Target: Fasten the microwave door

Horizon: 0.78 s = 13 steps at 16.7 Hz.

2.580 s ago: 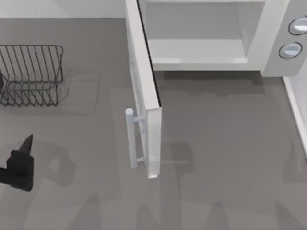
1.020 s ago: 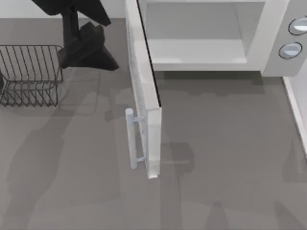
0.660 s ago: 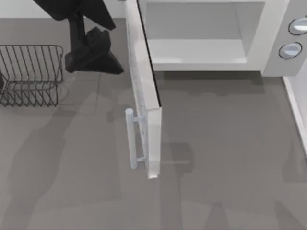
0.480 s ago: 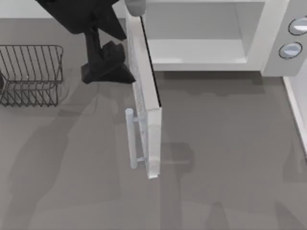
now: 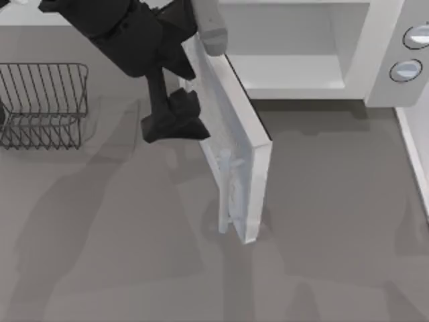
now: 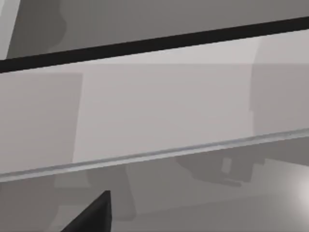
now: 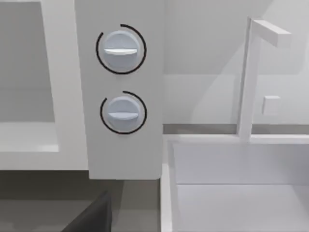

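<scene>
Now the microwave door [image 5: 236, 144] stands partly open, swung out at an angle from the left edge of the microwave body [image 5: 375, 40], with its free edge reaching toward the near middle of the grey surface [image 5: 322, 221]. Its vertical handle [image 5: 226, 194] sits near that free edge, on the outer face. The open cavity [image 5: 288, 40] shows behind it, with a flat white floor inside.

The left pincer [image 5: 175, 121] is just beside the outer face of the door, about midway along the panel, at or very near the panel; contact cannot be made out, nor can how far its fingers are spread, and it has hold of nothing visible. The left arm reaches down to it from the upper left. The left wrist view looks closely along the door [image 6: 159, 111], with a dark seal strip [image 6: 154, 43] along 1 edge.

A wire basket [image 5: 43, 100] sits on the surface at the far left, well apart from the door.

The right wrist view faces the microwave's control panel with its 2 round knobs [image 7: 120, 48], 1 above the other, and a white sink [image 7: 236, 188] with a faucet [image 7: 251, 72] beside the microwave. A dark finger [image 7: 94, 217] of the right pincer shows at that view's edge.
</scene>
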Available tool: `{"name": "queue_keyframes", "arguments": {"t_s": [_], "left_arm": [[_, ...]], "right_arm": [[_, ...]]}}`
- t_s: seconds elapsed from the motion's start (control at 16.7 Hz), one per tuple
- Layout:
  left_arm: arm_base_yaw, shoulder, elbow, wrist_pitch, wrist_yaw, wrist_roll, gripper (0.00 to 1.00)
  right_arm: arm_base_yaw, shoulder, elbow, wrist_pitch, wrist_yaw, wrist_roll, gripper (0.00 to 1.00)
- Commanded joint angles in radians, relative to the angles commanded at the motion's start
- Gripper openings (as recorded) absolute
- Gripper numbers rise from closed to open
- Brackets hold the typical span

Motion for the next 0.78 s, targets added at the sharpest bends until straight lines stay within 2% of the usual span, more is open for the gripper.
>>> {"name": "queue_keyframes", "arguments": {"t_s": [0.06, 0.78], "left_arm": [[0.0, 0.0, 0.0, 0.0, 0.0, 0.0, 1.0], [0.0, 0.0, 0.0, 0.0, 0.0, 0.0, 0.1]], "right_arm": [[0.0, 0.0, 0.0, 0.0, 0.0, 0.0, 1.0], [0.0, 0.0, 0.0, 0.0, 0.0, 0.0, 1.0]]}}
